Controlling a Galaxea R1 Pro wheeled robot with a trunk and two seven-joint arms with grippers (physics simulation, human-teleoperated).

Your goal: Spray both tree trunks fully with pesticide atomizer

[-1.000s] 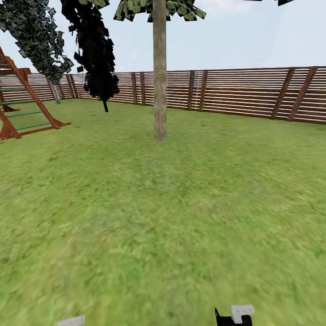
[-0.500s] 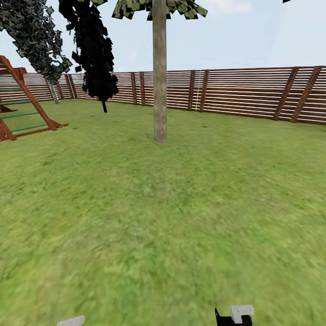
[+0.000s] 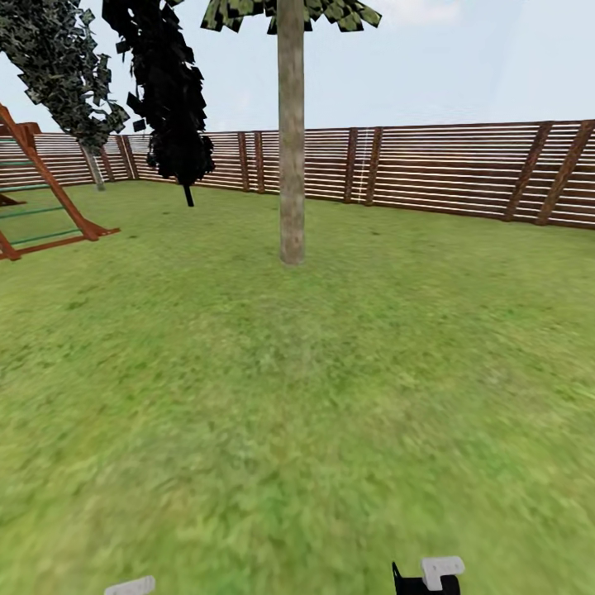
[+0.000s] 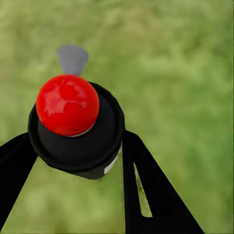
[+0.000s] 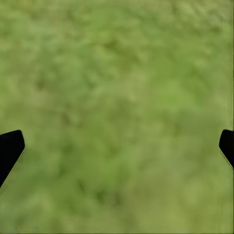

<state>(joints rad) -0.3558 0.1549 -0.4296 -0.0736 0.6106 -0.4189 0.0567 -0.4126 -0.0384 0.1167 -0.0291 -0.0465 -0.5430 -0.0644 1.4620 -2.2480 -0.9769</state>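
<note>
On the lawn (image 3: 248,397), left hand (image 4: 73,161) gripping atomizer (image 4: 73,126), body hidden, right hand (image 5: 117,146) spread.

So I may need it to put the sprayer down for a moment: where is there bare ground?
Open grass runs from the robot to the grey-tan tree trunk, and on to the slat fence at the right. The left gripper holds the atomizer. The far left is crowded: red climbing frame, near-black tree.

Grass lawn (image 3: 330,397) bearing a grey-tan tree trunk (image 3: 291,165) at centre, a near-black tree (image 3: 169,91) to its left, and a wooden climbing frame (image 3: 41,198) at left; fence (image 3: 463,169) along the far edge.
</note>
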